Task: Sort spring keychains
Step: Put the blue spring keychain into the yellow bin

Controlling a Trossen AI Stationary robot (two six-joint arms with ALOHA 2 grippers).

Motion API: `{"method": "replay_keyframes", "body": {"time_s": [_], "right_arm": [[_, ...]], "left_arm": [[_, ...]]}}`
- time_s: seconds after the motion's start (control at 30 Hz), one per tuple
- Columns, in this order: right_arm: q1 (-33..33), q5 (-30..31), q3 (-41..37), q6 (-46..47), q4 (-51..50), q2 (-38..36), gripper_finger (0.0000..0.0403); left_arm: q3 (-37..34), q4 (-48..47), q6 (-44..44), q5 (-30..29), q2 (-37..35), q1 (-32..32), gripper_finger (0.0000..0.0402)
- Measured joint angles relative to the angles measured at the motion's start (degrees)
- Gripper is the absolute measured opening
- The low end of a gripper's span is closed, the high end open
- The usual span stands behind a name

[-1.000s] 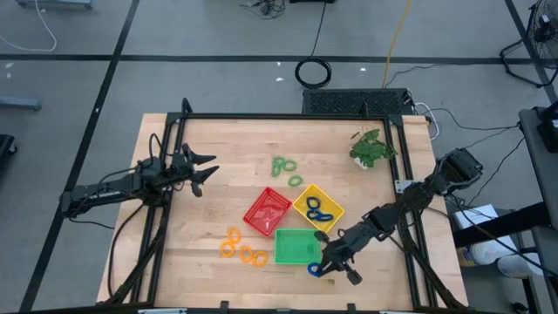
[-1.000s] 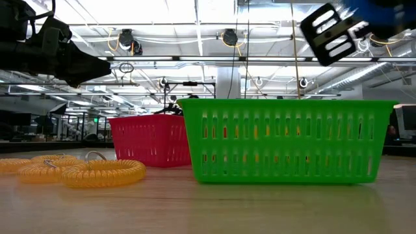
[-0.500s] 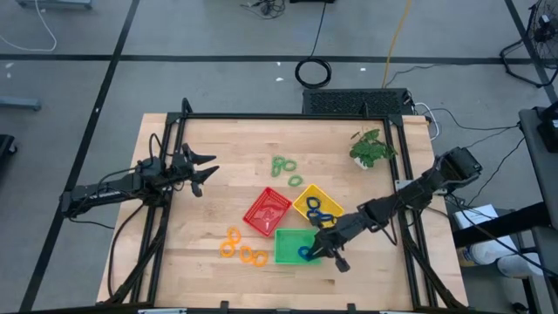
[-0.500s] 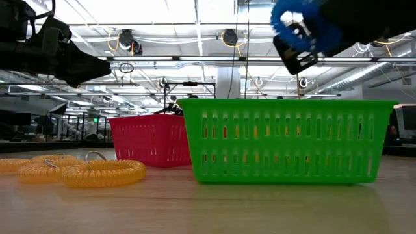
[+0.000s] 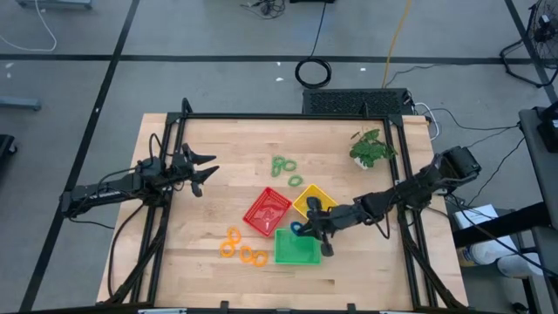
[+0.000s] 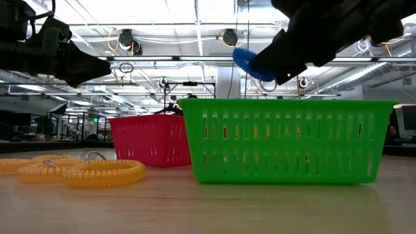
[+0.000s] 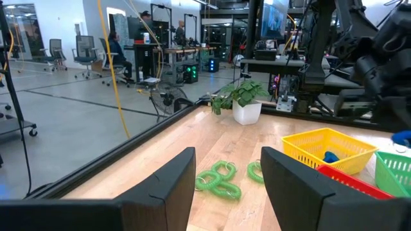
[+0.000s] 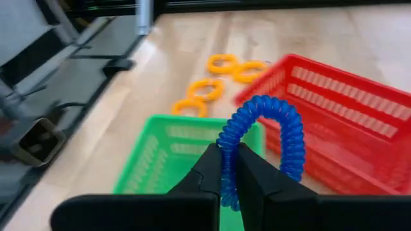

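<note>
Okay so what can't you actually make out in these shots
- High view: the count of blue keychains in the yellow tray; the right pincer covers part of it.
- Low view: the yellow tray itself, hidden behind the green tray; the green keychains are out of sight too.
- Low view: the blue keychain in the right pincer shows only as a tip.

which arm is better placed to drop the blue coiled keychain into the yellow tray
Right. The right hand is shut on the blue coiled plastic keychain, above the green tray's edge beside the yellow square plastic tray. The left hand hangs far off, open.
</note>
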Motion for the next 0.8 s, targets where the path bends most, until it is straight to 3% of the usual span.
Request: {"method": "replay_keyframes", "body": {"time_s": [0.3,0.8], "right_arm": [[-1.5,9.53,0.0,5.59,-4.05,-0.04,0.0013],[-5.96,10.9,0.0,11.61,-10.57,-0.88,0.0013]], "left_arm": [[0.0,0.0,0.0,0.0,0.0,0.0,0.0184],[-0.02,0.02,0.0,0.0,-0.01,0.0,0.0184]]}}
